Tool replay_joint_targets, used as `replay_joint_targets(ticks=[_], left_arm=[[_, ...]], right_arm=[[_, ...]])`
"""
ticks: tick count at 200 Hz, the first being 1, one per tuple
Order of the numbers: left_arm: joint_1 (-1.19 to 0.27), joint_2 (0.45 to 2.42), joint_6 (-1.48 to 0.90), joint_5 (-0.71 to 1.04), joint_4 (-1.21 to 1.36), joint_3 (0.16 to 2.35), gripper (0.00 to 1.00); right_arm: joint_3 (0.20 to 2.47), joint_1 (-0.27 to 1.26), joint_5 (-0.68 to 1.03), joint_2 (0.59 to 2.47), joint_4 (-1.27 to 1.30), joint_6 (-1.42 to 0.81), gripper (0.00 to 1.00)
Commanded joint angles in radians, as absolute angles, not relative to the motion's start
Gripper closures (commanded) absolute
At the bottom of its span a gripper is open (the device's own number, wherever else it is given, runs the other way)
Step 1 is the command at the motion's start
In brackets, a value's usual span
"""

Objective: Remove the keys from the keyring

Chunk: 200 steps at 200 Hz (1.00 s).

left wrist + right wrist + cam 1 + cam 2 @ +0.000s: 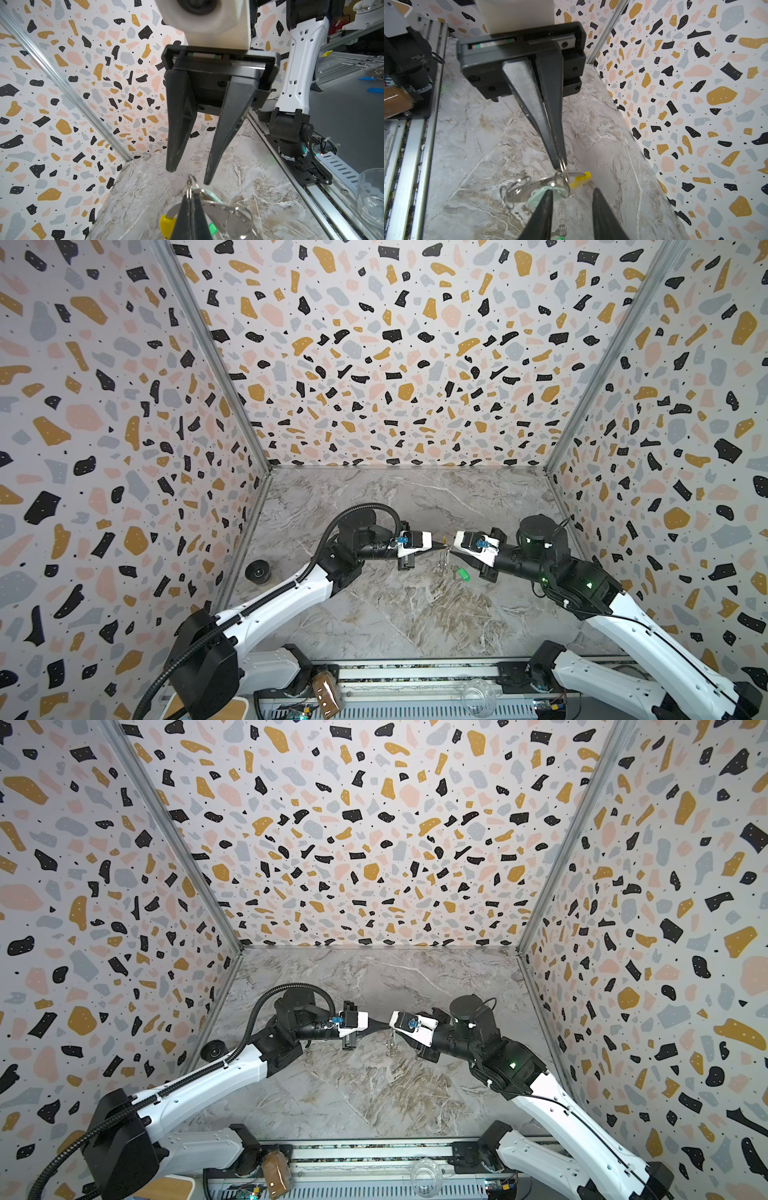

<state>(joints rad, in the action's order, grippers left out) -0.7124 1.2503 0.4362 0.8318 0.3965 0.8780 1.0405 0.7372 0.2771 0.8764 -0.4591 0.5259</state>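
1. Keyring (pixel 222 208) hangs mid-scene between the two arms, pinched at the very tips of the left hand (pixel 560 164). That hand is clamped tight, with no gap between its fingers.
2. Honestly can't tell if it's biting the hoop itself or the small split ring (pixel 192 182) that pokes out past its tips. Everything's bunched together there.
3. Yellow sleeve (pixel 581 177) on the hoop sits just to one side of the pinch point.
4. Mint key (pixel 536 198) is on the hoop, with its tag right beside the pinch.
5. Right hand (pixel 189 175) is open and has nothing between its spread fingers. It points nose to nose at the left hand, tips just short of the bundle.
6. Green key (pixel 463 574) is off the ring, lying on the marble surface (pixel 395 614) close under the right hand.
7. Dark roll (pixel 258 571) sits well away by the left wall.
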Motion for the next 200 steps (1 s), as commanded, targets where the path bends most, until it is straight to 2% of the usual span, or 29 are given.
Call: replay_joint_targets(ticks=[1, 27, 87, 200], left_arm=[[-0.706, 1.233, 0.368, 0.849, 0.534, 0.864, 1.00], [-0.705, 1.229, 0.324, 0.830, 0.587, 0.848, 1.00], [-0.706, 1.239, 0.257, 0.796, 0.669, 0.832, 1.00], [-0.706, 1.244, 0.245, 0.739, 0.690, 0.813, 1.00]], right_arm=[[1.029, 0.738, 0.263, 0.844, -0.455, 0.482, 0.65], [0.974, 0.738, 0.250, 0.805, -0.408, 0.429, 0.61], [0.898, 0.738, 0.270, 0.813, -0.296, 0.349, 0.60], [0.885, 0.738, 0.277, 0.857, -0.159, 0.318, 0.56]])
